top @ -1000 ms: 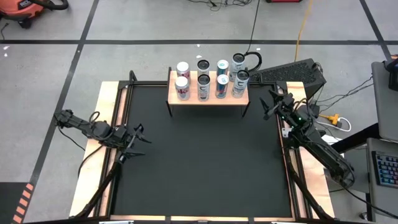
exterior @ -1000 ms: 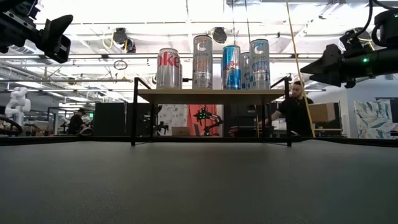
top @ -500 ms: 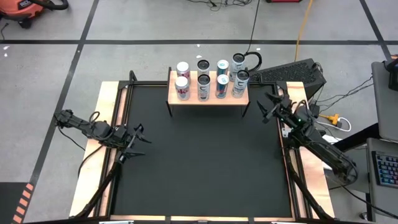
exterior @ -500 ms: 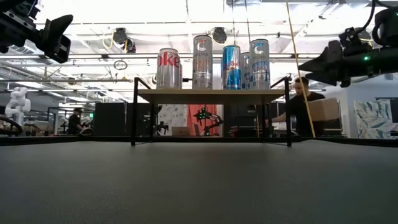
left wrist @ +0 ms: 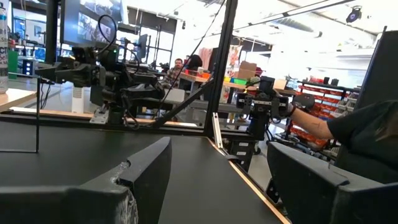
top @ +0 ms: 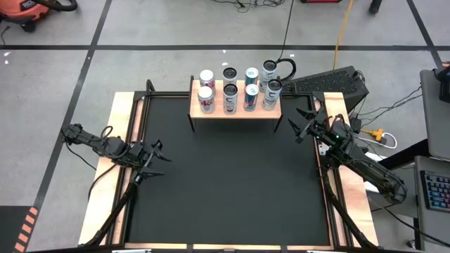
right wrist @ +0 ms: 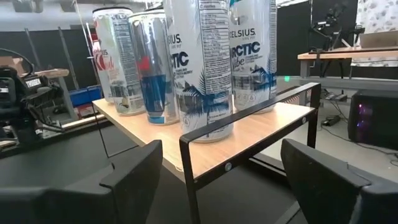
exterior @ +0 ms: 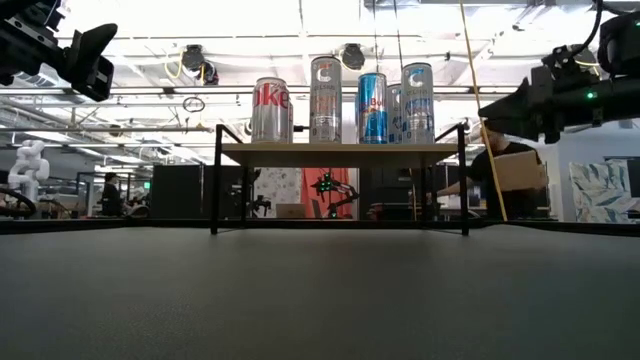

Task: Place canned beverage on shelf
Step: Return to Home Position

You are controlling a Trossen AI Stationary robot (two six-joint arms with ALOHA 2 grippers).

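Observation:
The shelf (top: 235,112) stands at the far middle of the black mat on thin black legs. Several tall cans (top: 230,91) stand upright on its wooden top in two rows, also seen in the low view (exterior: 325,100) and close up in the right wrist view (right wrist: 202,68). My right gripper (top: 298,125) hovers open just off the shelf's right end, pointing level at it, with nothing between its fingers. My left gripper (top: 160,156) hovers open at the mat's left edge, empty.
A black frame rail (top: 140,140) borders the mat (top: 232,183), which is bare in front of the shelf. A keyboard (top: 330,83) and cables lie at the far right. A person carrying a box (exterior: 505,170) is in the room behind.
My right gripper has swung a little toward the table's left and near side, turning more toward the mat's middle beside the shelf's right end; it stays open. The cans and shelf have not moved.

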